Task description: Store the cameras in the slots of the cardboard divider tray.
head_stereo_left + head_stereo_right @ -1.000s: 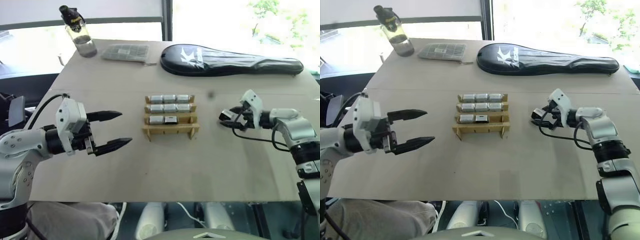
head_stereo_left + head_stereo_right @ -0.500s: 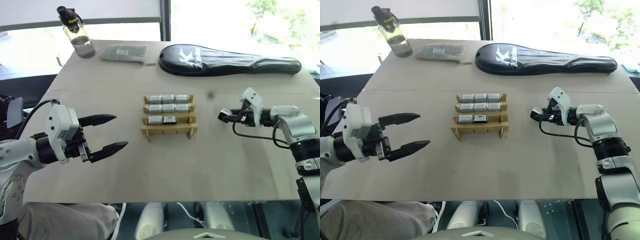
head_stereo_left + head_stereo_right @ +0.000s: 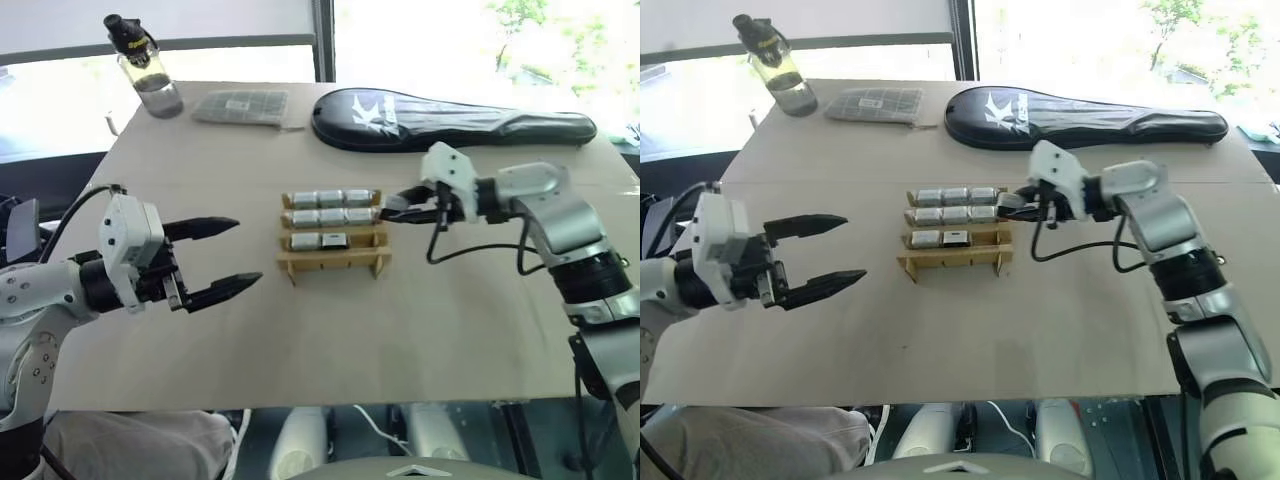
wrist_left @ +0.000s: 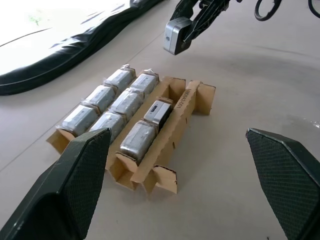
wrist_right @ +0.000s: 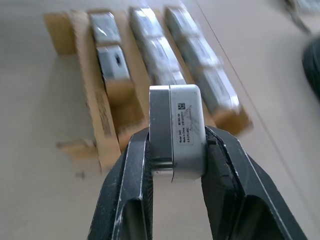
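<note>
Right gripper (image 3: 1002, 203), clamped on one camera (image 5: 177, 131), now swung from right of frame to the right end of the cardboard divider tray (image 3: 952, 262) at frame centre; presumably bound for the vacant near-row slot. Left gripper (image 3: 812, 254) spread wide, lower left.

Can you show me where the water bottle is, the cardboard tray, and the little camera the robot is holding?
water bottle (image 3: 145, 70), left eye view, on its clear body.
cardboard divider tray (image 3: 330, 263), left eye view, on its front slat.
held camera (image 5: 177, 127), right wrist view, on its labelled face between the right gripper's fingers.
</note>
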Action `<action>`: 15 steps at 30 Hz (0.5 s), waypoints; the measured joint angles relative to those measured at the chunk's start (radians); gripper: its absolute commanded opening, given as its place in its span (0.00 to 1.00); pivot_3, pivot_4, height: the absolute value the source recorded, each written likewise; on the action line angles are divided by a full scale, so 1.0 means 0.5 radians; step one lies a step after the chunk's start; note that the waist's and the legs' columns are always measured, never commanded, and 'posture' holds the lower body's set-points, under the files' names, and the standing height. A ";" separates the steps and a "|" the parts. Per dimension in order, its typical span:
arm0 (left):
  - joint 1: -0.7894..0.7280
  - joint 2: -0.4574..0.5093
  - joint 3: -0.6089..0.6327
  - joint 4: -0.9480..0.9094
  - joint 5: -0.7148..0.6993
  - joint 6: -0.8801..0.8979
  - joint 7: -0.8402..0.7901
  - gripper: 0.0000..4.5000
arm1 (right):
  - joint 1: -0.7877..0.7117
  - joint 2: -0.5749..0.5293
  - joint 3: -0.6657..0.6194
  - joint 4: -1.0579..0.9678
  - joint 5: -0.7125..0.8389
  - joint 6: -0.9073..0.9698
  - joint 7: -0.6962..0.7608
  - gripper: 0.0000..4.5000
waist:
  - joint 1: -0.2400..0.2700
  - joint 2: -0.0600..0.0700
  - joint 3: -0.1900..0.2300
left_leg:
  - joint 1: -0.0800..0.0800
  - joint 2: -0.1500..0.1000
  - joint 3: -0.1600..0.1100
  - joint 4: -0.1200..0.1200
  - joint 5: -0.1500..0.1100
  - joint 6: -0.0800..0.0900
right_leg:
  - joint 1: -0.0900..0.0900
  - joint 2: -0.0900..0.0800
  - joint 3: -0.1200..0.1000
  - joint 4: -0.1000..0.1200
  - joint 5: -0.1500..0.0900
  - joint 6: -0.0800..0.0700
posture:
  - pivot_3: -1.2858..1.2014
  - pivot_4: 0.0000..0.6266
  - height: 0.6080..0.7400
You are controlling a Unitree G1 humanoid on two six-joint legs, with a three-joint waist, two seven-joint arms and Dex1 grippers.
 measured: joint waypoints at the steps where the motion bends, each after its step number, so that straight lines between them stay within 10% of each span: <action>1: -0.005 0.004 0.000 0.004 0.000 0.000 0.000 1.00 | -0.012 0.049 0.035 0.002 -0.009 0.001 -0.006 0.18 | 0.002 0.000 0.000 | -0.001 -0.001 0.000 0.000 0.000 0.000 | 0.000 -0.001 -0.001 0.000 0.000 0.000 | 0.52 0.24 1.00; 15: -0.076 0.019 -0.018 0.052 -0.003 0.003 -0.001 1.00 | -0.059 0.210 0.223 0.477 -0.268 -0.472 0.034 0.18 | -0.008 0.001 0.001 | -0.002 -0.006 0.000 0.000 0.000 0.001 | -0.002 -0.007 -0.005 0.000 0.000 0.000 | 0.52 0.24 1.00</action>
